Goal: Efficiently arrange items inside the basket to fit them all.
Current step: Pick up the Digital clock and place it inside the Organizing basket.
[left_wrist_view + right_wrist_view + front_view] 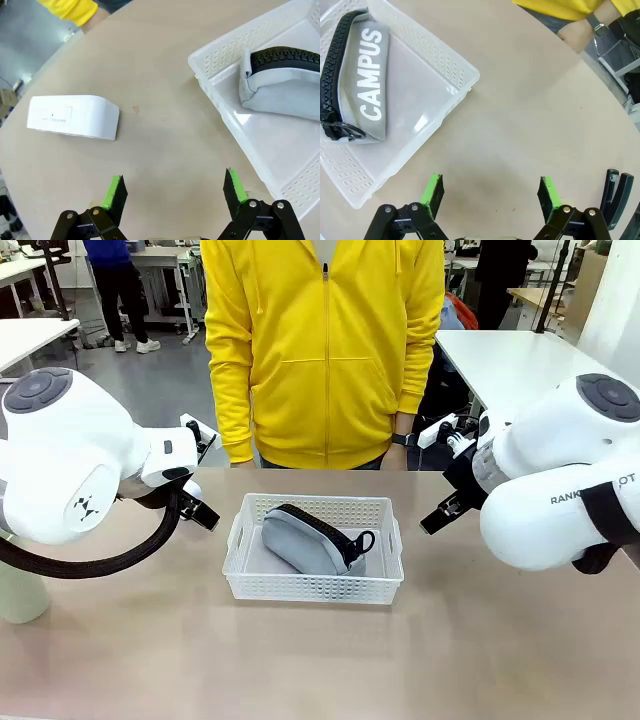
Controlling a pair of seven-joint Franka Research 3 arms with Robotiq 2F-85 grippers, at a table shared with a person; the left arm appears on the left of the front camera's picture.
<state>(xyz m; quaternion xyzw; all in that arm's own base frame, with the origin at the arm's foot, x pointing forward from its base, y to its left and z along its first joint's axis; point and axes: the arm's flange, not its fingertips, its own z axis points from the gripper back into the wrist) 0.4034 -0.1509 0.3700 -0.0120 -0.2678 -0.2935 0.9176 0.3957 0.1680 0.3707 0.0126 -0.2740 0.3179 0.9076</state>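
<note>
The white lattice basket (243,580) stands mid-table with the grey zip pouch (305,538) lying in it, black band and loop to the right. In the left wrist view the basket (225,55) and pouch (280,92) sit upper right, and a small white box (72,117) lies on the table at left. My left gripper (174,187) hangs open over bare table between them. The right wrist view has the basket (445,62) and pouch (370,85) at upper left and a black stapler (616,195) at the right edge. My right gripper (490,192) is open above bare table.
A person in a yellow hoodie (325,350) stands at the far edge, one hand (577,35) with a wristwatch near the table. Both white arms (70,455) flank the basket. The tabletop (320,660) in front is bare tan.
</note>
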